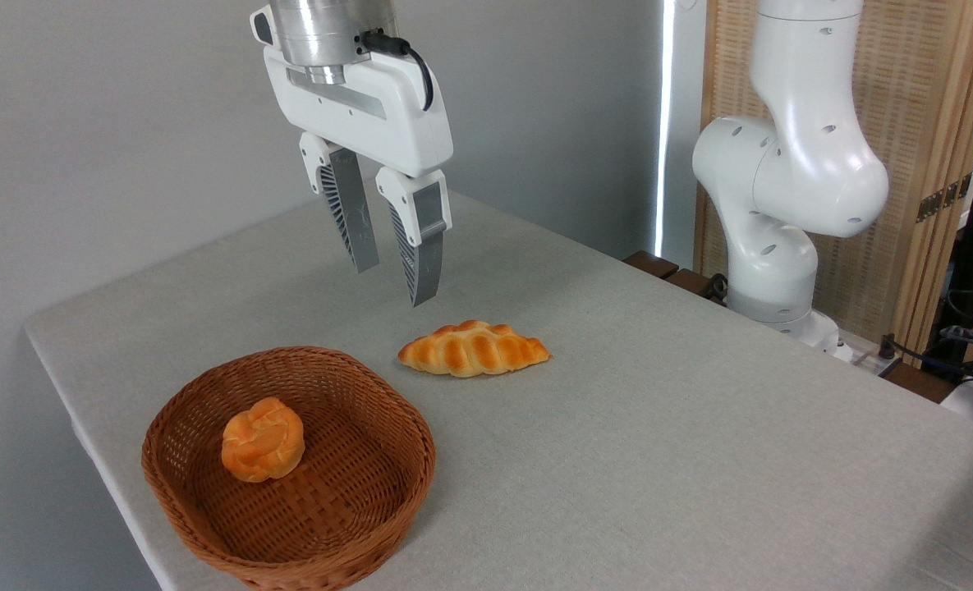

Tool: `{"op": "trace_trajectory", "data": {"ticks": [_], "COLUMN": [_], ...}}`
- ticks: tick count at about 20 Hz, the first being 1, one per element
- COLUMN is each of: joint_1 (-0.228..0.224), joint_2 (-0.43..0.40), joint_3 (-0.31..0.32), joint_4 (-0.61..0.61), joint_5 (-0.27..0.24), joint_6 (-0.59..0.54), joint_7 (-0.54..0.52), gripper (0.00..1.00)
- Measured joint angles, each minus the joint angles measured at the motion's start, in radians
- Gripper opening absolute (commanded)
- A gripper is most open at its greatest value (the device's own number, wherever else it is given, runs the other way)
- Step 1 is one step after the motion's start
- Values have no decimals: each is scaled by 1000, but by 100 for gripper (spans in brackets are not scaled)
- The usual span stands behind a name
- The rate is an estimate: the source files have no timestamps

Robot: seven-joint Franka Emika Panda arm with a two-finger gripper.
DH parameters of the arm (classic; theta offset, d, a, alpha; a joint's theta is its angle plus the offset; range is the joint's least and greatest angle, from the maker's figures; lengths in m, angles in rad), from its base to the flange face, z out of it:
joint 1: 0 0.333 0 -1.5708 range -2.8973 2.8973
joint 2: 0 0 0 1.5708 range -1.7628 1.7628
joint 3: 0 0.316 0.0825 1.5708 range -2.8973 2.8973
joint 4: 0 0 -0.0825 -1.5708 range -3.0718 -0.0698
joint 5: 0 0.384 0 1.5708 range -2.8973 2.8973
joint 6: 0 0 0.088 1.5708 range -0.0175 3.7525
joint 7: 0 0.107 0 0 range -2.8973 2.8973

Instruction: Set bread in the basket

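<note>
Nearest the camera, the basket [207, 509] sits close to the front-left edge of the table [699, 460], and its lowest bit of rim is chopped off by the bottom of the frame. There's a small round knotted bun [263, 439] inside it, over toward the left side, so the right half of the basket floor is bare weave.

Just past the basket's far-right rim, the bread [474, 349] is lying flat on the cloth, pointed ends left and right, not touching the basket, with a clear strip of table between them. Loads of open tabletop to the right and front of the loaf, nothing near it.

The gripper [394, 281] hangs in the air above and a bit left of the loaf, well off the table, holding nothing. Fingers are parted with a wide gap, tips pointing down. Its top is cut off by the frame.

Farther back on the right is the arm's base [782, 246], at the far edge of the table. Behind that there's a woven screen [905, 123] and some cables [970, 345] at the right edge, hard to make out.
</note>
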Motion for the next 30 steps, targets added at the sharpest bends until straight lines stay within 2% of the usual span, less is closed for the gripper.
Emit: {"op": "trace_trajectory", "data": {"ticks": [24, 27, 30], "joint_1": [-2, -9, -41], "joint_2": [0, -10, -57], "joint_3": [-1, -2, -2], "joint_4": [-4, -25, -98], "joint_5": [0, 0, 0], "joint_6": [-30, -36, -42], "joint_7": [2, 49, 107], "gripper": [100, 100, 100]}}
